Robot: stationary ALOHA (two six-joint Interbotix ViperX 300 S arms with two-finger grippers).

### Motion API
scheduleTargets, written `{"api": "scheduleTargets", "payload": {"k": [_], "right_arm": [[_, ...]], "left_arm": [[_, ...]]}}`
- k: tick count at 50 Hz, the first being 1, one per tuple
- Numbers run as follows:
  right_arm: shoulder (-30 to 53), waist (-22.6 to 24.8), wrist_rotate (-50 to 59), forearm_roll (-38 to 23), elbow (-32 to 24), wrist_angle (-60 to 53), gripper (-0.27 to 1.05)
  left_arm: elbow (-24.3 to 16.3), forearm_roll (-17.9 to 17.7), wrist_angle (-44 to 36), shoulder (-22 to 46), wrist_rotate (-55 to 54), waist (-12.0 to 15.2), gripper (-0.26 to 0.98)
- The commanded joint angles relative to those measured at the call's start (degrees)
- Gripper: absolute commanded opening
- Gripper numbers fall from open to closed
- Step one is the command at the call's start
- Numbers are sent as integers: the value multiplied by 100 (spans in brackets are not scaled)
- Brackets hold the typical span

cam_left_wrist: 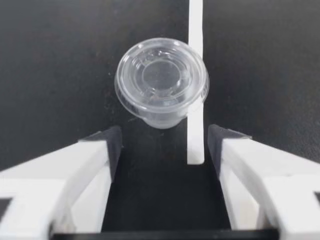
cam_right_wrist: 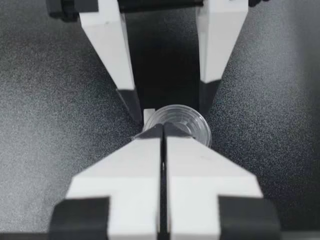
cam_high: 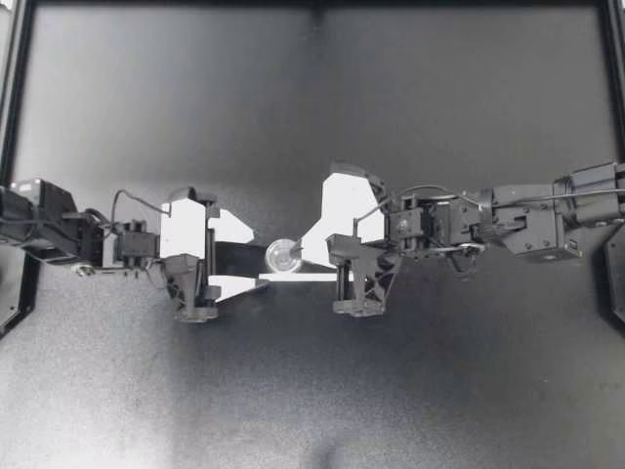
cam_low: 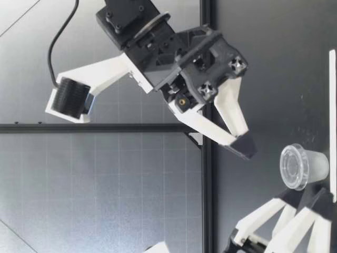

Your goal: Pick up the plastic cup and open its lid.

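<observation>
Currently cup (cam_high: 282, 257) upright on black surface (cam_high: 439, 98), lid on top, axis vertical. Left gripper (cam_high: 256, 259) spread, cup just ahead; right gripper (cam_high: 296, 256) pressed together above cup, not touching.

Both arms stretch in from their own sides, left arm (cam_high: 59, 234) and right arm (cam_high: 527, 220), and the hands end up pointing at each other near the middle, almost tip to tip. The left hand (cam_high: 256, 259) is wide open, with its two white fingers (cam_left_wrist: 95, 160) spread well apart and dark pads on the inner tips. The right hand (cam_high: 298, 256) is closed up tight, both halves pressed flat together into one wedge with just a thin seam showing. From the low camera the right hand sits clearly higher than the left one, tilted so its tip angles downward, and the left hand stays down low
</observation>
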Motion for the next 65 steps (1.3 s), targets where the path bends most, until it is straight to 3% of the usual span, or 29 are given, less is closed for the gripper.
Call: {"api": "scheduleTargets", "payload": {"k": [1, 65], "right_arm": [[-53, -44, 0, 9, -132, -18, -20], [554, -149, 18, 18, -334, 527, -20]], "left_arm": [[-132, -9, -88, -9, 9, 9, 59], [-571, 211, 18, 229, -9, 62, 55]]}}
